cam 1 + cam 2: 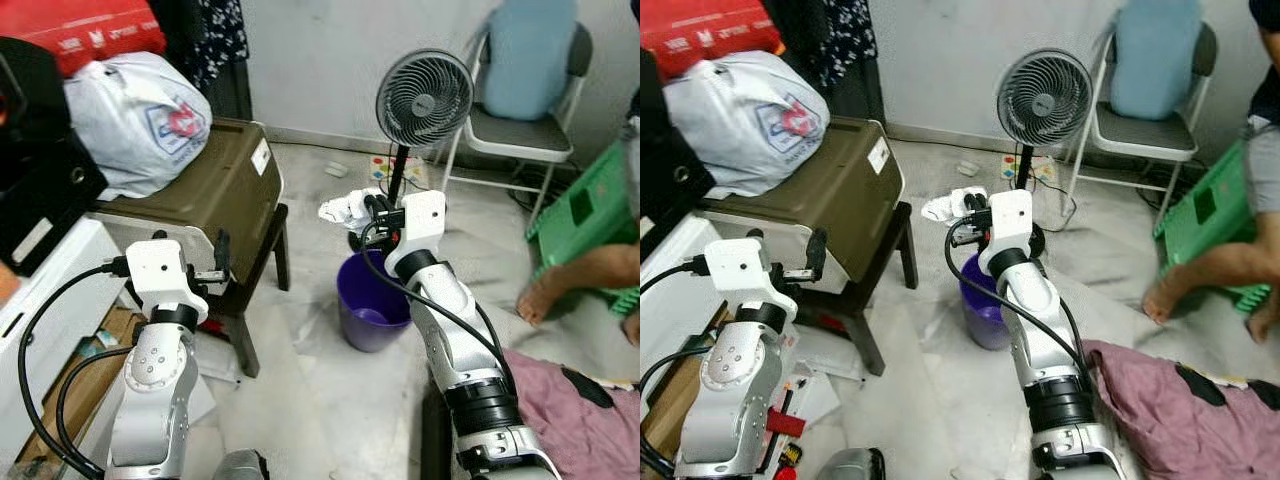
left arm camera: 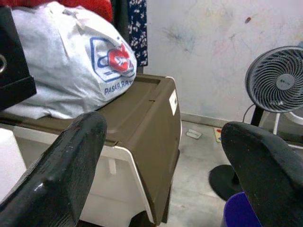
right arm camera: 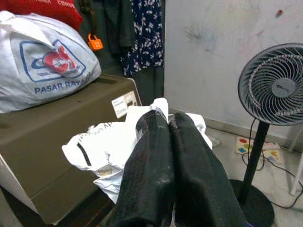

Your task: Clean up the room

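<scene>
Clenched tight, the right gripper pinches a crumpled white wrapper — held up so it can drop into the purple bin just below the jaws. It bunches outward from the fingertips, with no clear long axis. Farther off, the left gripper hangs spread wide and empty beside the brown storage box.

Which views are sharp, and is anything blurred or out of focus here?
Both eye views: evenly lit, sharp. Left wrist view: open left gripper fingers loom soft-edged. Right wrist view: right gripper shut on crumpled paper, fan clear.
</scene>
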